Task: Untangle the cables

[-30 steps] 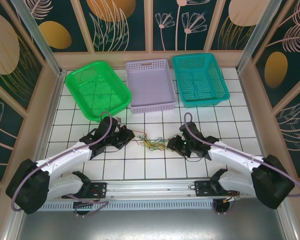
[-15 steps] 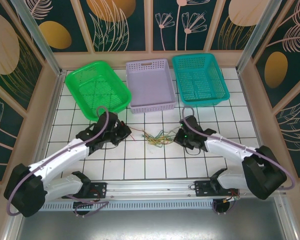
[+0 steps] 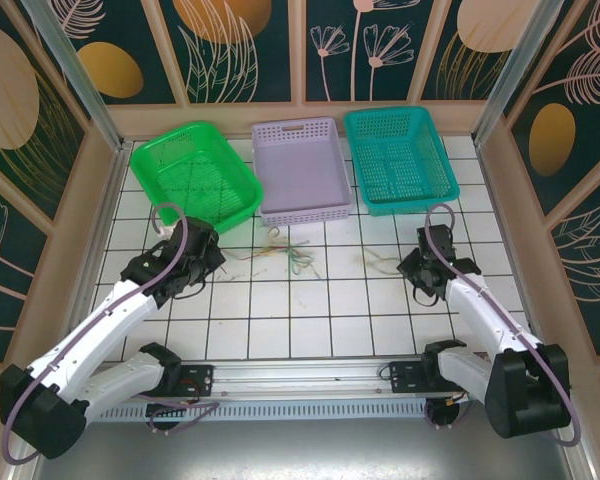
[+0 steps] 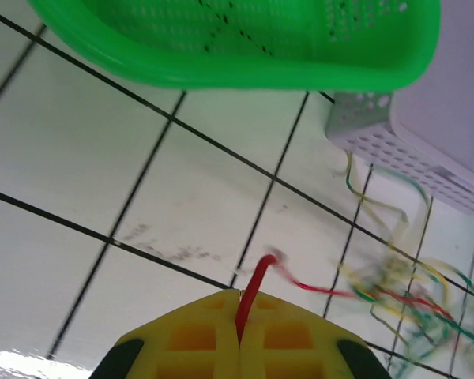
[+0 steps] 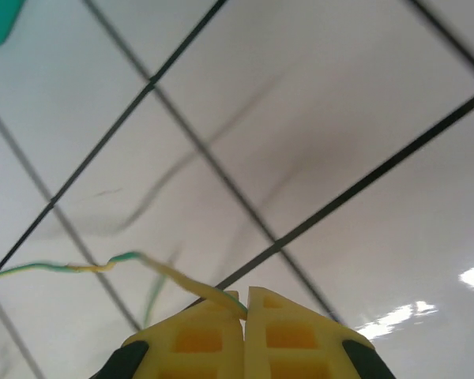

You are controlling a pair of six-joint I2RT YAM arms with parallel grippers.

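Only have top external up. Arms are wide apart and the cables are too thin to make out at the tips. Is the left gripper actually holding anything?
Observer: Yes. The left wrist view shows the left gripper shut on one red cable, pinched right at its tip.
Operator: Is that one free of the bunch?
Observer: No. It runs off to the right into a blurred tangle of yellow, green and red strands, just below the corner of the lavender basket.
Operator: And the other side?
Observer: The right wrist view shows the right gripper shut on a single yellow-and-green cable that trails off to the left edge of the frame.
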